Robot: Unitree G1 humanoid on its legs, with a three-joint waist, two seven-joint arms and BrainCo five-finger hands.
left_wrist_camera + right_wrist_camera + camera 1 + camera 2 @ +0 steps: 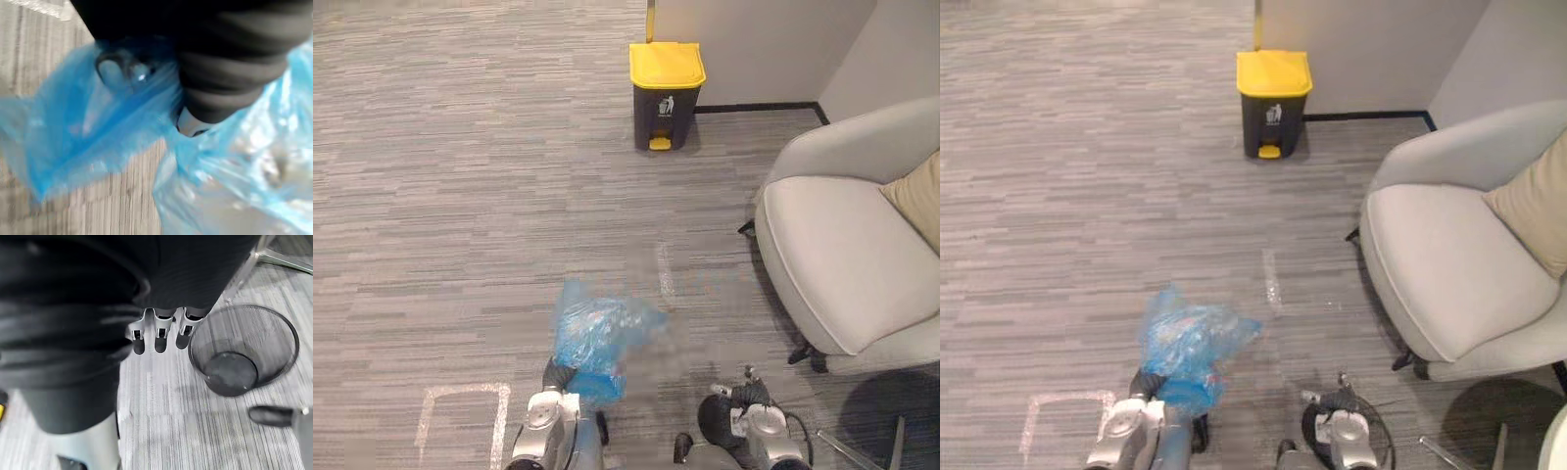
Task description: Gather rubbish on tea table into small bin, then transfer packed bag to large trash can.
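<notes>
A blue plastic bag [599,331], stuffed with rubbish, hangs just above the carpet low in the eye views. My left hand [558,376] grips it from below the picture's edge, and the left wrist view shows my fingers [116,73] wrapped in the blue film [88,132]. The large trash can [666,90], dark grey with a shut yellow lid and a yellow pedal, stands far ahead against the wall. My right hand [156,335] hangs at my side with straight fingers and holds nothing. Beside it on the floor stands the small black mesh bin [274,328], with no bag inside.
A pale grey armchair [832,255] with a beige cushion [915,201] fills the right side. White tape marks [460,416] lie on the carpet at the lower left. Open carpet stretches between the bag and the trash can.
</notes>
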